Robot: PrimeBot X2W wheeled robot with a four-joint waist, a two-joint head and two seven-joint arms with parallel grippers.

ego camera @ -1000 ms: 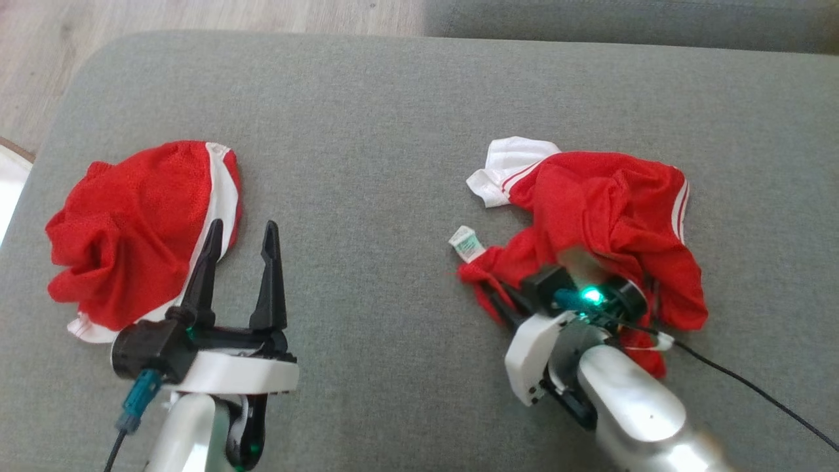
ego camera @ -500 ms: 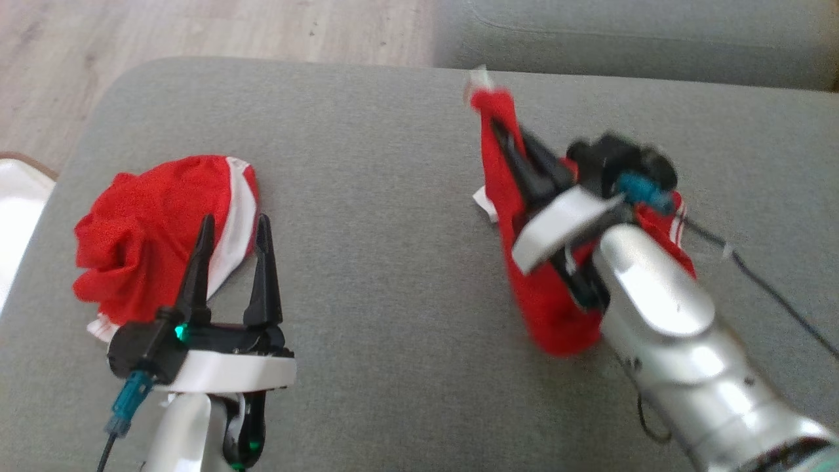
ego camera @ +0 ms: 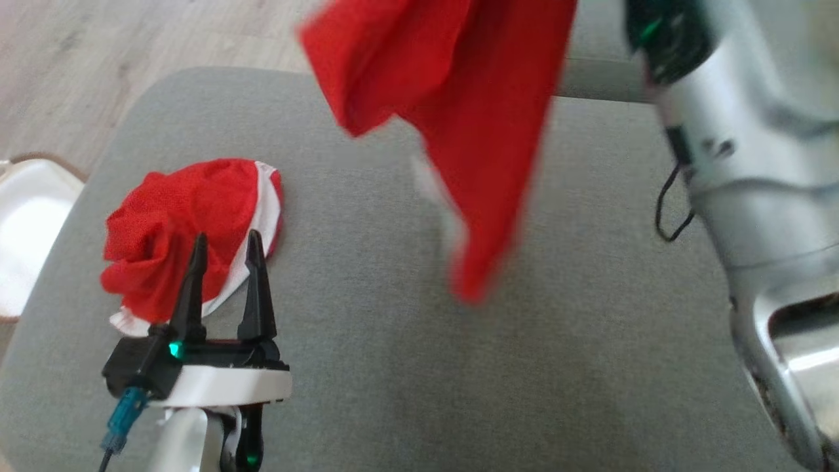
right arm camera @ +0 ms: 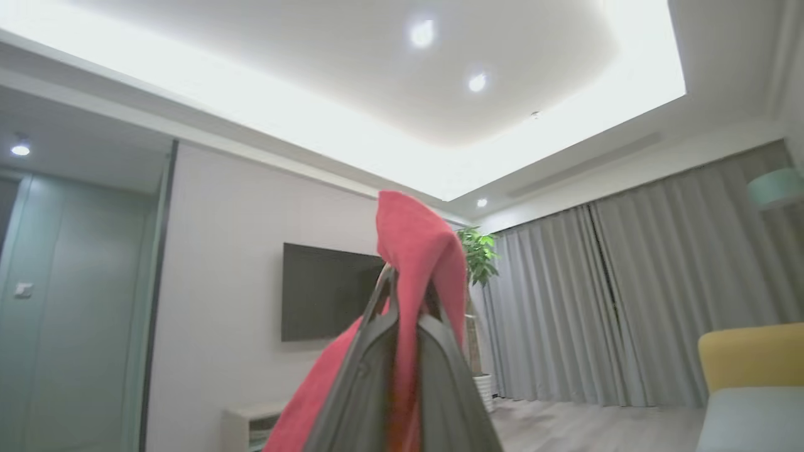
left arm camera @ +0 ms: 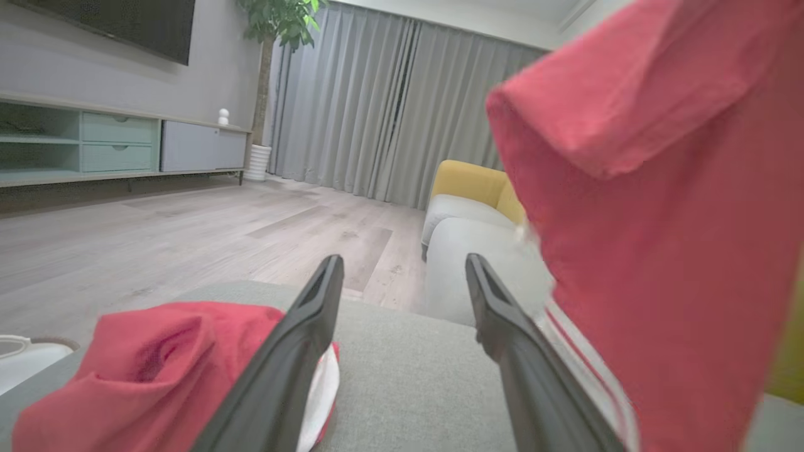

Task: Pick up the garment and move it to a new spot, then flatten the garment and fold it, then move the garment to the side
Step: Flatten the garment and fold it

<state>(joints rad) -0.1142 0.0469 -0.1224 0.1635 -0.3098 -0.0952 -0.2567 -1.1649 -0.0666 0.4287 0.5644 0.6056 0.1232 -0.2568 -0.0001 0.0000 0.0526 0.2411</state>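
Jaws of my right gripper pinching garment at twelve o'clock, second garment at nine, left gripper spread, right arm raised

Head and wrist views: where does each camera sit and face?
Head view: on the head, looking down at the grey cushion; open left hand lower left, right forearm at right.
Left wrist view: on that wrist, looking level across the cushion into the room; own fingers spread.
Right wrist view: on that wrist, tilted up at the ceiling; right hand shut on the lifted garment.
Shared: head and left wrist views both show lifted garment and crumpled garment.
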